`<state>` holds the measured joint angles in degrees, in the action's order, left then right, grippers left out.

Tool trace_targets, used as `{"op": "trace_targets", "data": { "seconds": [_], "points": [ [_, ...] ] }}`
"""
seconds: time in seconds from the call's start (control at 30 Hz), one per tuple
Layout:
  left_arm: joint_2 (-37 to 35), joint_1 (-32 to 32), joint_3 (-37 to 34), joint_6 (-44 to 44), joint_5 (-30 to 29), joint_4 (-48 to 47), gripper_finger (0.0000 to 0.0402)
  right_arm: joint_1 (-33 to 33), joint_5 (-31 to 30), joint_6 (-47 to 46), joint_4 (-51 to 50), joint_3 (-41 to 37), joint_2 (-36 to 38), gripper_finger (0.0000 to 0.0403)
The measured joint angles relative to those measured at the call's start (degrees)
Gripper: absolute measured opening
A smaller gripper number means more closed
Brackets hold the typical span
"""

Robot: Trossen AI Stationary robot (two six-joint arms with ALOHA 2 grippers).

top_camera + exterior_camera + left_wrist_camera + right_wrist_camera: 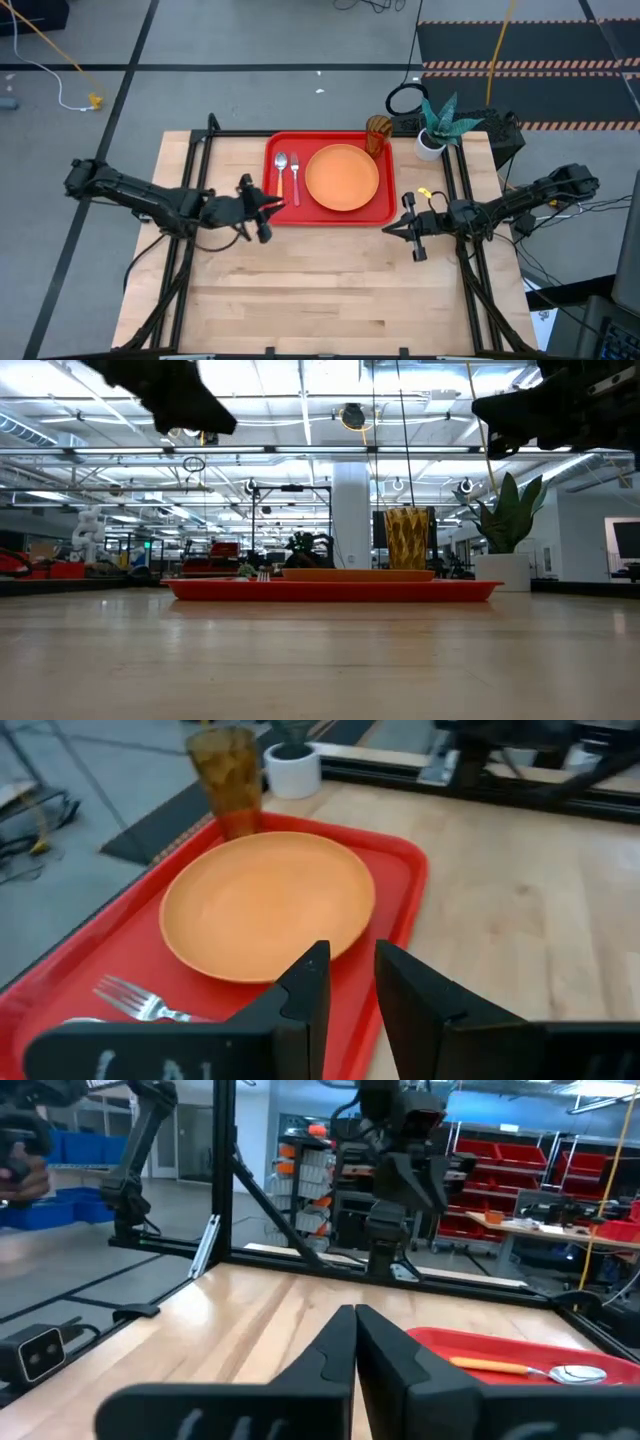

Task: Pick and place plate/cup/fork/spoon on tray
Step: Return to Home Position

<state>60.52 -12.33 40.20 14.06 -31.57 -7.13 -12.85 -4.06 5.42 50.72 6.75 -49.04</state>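
Observation:
The red tray (385,210) lies at the table's far middle. On it rest the orange plate (342,178), the spoon (281,163) and the fork (295,172), side by side left of the plate. The amber cup (377,135) stands upright in the tray's far right corner. My left gripper (272,205) hovers at the tray's near left corner, narrowly open with nothing between its fingers (310,985). My right gripper (392,228) hovers off the tray's near right corner, shut and empty (355,1312). The left wrist view shows the plate (265,905), cup (228,775) and fork (140,1000).
A white pot with a green plant (432,135) stands just right of the tray's far right corner, beside the cup. Black frame rails (190,200) run along the table's left and right sides. Bare wooden table (330,290) fills the near half.

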Motion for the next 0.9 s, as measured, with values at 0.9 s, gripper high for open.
{"op": "trace_targets", "data": {
  "seconds": [0.9],
  "points": [
    [-22.59,-5.93,-21.92,-9.23,-0.90,11.82,0.0085,3.79,-0.43,1.92,-7.19,-0.01,4.53,0.0000]
  ]
}}
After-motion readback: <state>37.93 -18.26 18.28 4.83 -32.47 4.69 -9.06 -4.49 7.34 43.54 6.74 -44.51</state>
